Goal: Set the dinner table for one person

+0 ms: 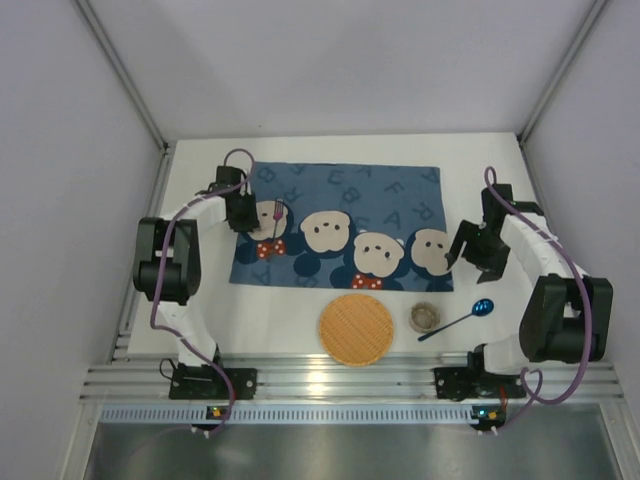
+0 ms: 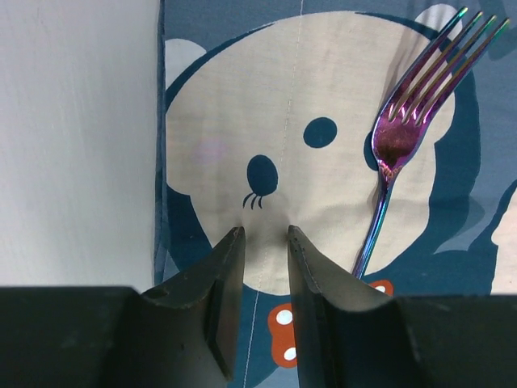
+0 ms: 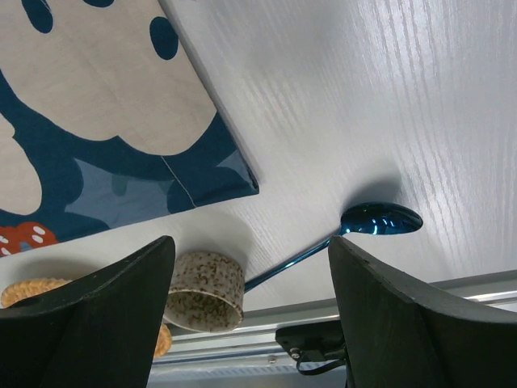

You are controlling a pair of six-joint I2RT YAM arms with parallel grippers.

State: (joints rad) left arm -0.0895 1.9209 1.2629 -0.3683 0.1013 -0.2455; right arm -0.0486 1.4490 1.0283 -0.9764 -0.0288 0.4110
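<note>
My left pincer (image 2: 265, 231) hangs over the left end of the mat (image 2: 210, 24), open just a crack and holding nothing. I think I should lift straight up, so I don't bump the fork (image 2: 396, 145) just beside it. The fork lies flat, its long way going near edge to far edge, prongs toward the far edge. The dinner table (image 2: 73, 121) lies under it all. My right pincer (image 3: 250, 242) is wide open and empty, near the spoon (image 3: 380, 218) by the table's near edge.
</note>
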